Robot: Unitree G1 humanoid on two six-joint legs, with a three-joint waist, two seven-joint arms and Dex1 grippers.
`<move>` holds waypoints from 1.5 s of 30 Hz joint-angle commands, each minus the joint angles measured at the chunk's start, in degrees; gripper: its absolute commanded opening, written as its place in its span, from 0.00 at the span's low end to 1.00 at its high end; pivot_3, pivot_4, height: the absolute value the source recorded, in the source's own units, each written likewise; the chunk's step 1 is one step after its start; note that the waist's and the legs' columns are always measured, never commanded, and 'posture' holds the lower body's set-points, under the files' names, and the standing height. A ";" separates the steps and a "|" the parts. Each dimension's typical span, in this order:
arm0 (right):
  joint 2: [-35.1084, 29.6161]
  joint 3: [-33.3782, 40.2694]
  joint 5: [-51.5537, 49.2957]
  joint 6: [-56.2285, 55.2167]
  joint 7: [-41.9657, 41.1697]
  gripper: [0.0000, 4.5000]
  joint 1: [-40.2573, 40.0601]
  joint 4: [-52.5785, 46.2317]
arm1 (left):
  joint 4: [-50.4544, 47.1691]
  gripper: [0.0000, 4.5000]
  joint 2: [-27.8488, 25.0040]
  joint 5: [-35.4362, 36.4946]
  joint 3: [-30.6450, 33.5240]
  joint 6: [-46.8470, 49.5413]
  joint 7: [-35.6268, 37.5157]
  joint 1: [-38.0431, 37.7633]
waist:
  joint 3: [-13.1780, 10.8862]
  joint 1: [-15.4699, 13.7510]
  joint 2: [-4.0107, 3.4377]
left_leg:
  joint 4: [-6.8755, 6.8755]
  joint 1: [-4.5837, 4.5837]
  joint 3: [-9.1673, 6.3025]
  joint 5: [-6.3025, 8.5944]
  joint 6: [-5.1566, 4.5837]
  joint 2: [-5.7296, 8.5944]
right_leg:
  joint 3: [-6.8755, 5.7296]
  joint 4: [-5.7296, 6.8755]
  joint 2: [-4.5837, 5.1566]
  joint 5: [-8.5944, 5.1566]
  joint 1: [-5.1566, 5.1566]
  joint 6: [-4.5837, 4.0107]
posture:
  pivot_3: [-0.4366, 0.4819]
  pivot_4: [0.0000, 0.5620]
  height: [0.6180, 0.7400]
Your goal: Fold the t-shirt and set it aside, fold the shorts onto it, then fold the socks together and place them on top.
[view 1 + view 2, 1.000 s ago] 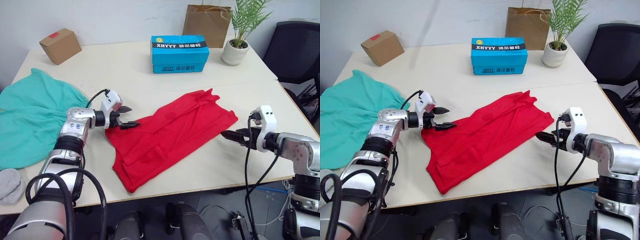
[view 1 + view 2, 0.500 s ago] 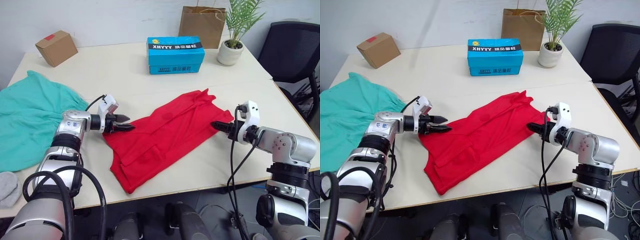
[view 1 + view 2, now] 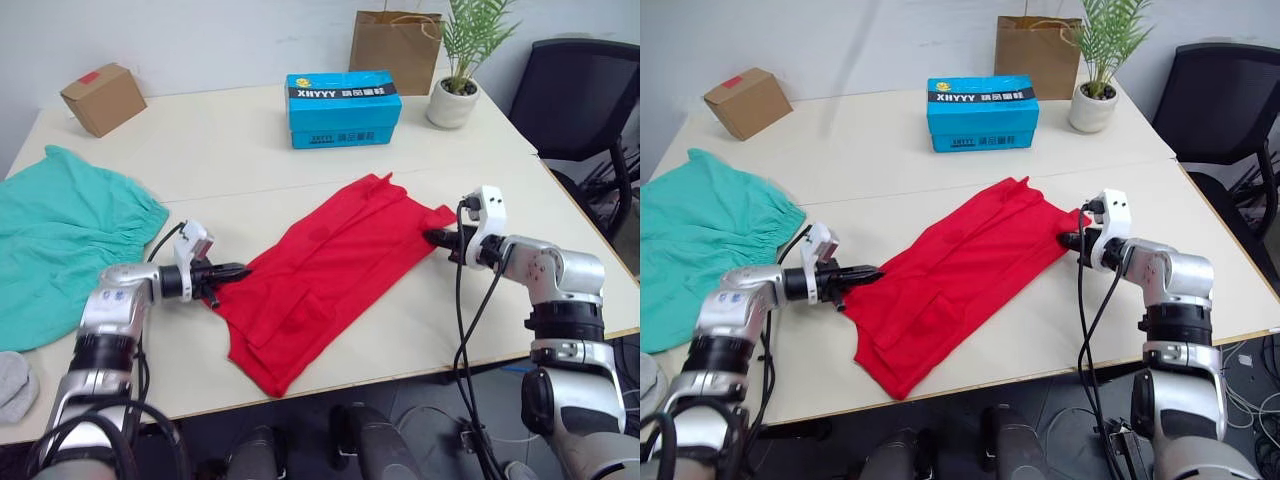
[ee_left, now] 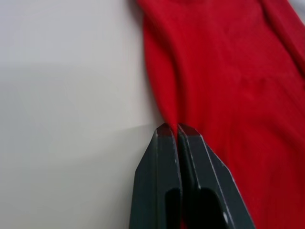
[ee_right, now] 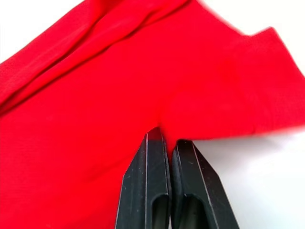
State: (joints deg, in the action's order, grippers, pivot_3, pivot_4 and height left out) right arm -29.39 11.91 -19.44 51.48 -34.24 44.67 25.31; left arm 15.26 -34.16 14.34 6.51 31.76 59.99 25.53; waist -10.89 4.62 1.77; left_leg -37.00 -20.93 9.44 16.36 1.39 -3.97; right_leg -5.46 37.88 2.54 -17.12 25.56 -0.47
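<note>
T-shirt (image 3: pixel 325 275) lay flat on the table (image 3: pixel 240 140), folded lengthwise into a long band running diagonally from the near-left toward the far-right. Some creases along its length.

Left gripper (image 3: pixel 232 272) sat at the shirt's left edge, about midway along the near half. Jaws were pressed together, and in the left wrist view the red edge bunched into a small ridge running right up to the fingertips (image 4: pixel 164 131); jaws closed on the cloth edge. The bulk of the shirt lay to one side of the jaws, bare table to the other.

Right gripper (image 3: pixel 1070 241) met the shirt at its far-right corner. Jaws closed here as well; in the right wrist view the fabric puckered toward the tips (image 5: pixel 155 136), with a flap of red to one side and the main body spread ahead of the jaws.

Shorts (image 3: pixel 55 235) were spread at the left side of the table, well apart from the shirt. One grey sock (image 3: pixel 12 385) lay at the near-left edge, just beside the shorts.

Far side of table: cardboard box (image 3: pixel 98 97), blue carton (image 3: pixel 343 107), brown paper bag (image 3: pixel 392 38), potted plant (image 3: pixel 456 65). Black office chair (image 3: pixel 575 95) stood beyond the table's right end.
</note>
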 commanded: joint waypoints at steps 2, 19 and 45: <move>-0.16 -3.85 4.23 -9.75 -1.23 0.00 7.26 10.47 | -19.13 0.02 2.16 2.59 4.42 8.80 -11.12 -12.27 | 0.00 0.25 -0.01 | 0.03 0.03 0.00 -0.01 0.01 0.01 | 0.05 0.00 -0.01 -0.01 0.00 0.00 | 0.48 0.27 1.00; 3.18 -10.71 11.32 -26.05 -10.94 0.21 16.84 29.06 | -50.53 0.21 11.82 13.05 14.06 17.92 -30.93 -30.26 | -0.01 -0.45 0.01 | -0.04 -0.13 -0.09 0.08 -0.17 0.07 | 0.19 -0.18 -0.07 0.07 0.00 0.14 | 0.48 0.27 1.00; 0.60 -1.44 -22.95 41.02 -8.55 1.00 -22.46 -50.51 | 31.70 1.00 7.75 0.99 -16.44 9.23 -6.69 36.22 | -0.10 -2.98 0.12 | -0.08 -0.39 -0.24 0.17 -0.18 0.12 | -0.16 -0.35 -0.02 0.08 0.11 0.15 | 0.48 0.27 1.00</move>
State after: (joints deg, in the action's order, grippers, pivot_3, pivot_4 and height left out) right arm -29.43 9.68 -39.78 92.09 -44.52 23.12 -22.98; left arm 42.10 -27.32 17.64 -9.28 44.35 51.99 59.41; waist -10.99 1.64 1.89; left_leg -37.09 -21.32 9.19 16.53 1.20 -3.85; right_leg -5.64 37.53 2.52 -17.04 25.67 -0.33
